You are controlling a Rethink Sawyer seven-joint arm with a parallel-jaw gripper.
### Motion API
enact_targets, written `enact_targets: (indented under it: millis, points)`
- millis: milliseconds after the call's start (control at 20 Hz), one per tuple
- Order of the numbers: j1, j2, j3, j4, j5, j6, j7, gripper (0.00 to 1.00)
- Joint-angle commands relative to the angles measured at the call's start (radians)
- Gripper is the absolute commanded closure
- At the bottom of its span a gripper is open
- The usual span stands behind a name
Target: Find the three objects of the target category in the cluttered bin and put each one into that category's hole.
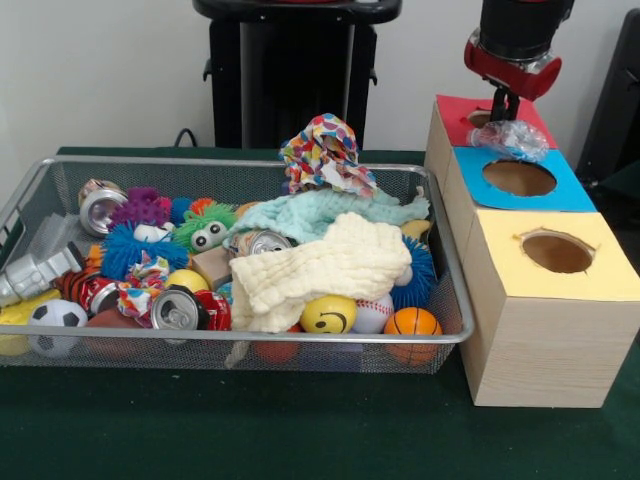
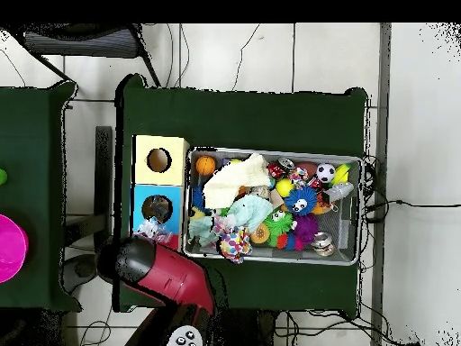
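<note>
My gripper [image 1: 505,108] hangs at the top right, over the pale wooden box, shut on a see-through crinkly plastic bottle [image 1: 511,138]. The bottle lies on the box top at the seam between the red surround and the blue surround, just behind the blue-surround hole [image 1: 519,178]. In the overhead view the bottle [image 2: 147,228] shows beside the blue hole [image 2: 157,208], at the end of my red arm [image 2: 167,275]. The wire-mesh bin [image 1: 455,290] is full of clutter. A see-through crinkly shape [image 1: 52,240] lies at its left end. No other bottle shows clearly.
The red-surround hole [image 1: 482,117] lies behind the gripper and the yellow-surround hole [image 1: 557,252] in front. The bin holds cream [image 1: 330,265] and mint [image 1: 320,212] cloths, a patterned cloth [image 1: 322,150], drink cans [image 1: 178,308], balls [image 1: 412,322] and fuzzy toys [image 1: 205,225].
</note>
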Motion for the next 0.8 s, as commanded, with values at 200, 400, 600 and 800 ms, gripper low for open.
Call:
enact_targets:
  millis: [200, 400, 600, 800]
  points:
    - [0.003, -0.015, -0.032, -0.188, -0.017, 0.091, 0.304, 1.00]
    - [0.017, -0.015, -0.065, -0.211, -0.041, 0.143, 0.318, 1.00]
    - [0.035, -0.014, -0.095, -0.229, -0.055, 0.185, 0.329, 1.00]
    - [0.042, -0.003, -0.099, -0.242, -0.043, 0.189, 0.328, 1.00]
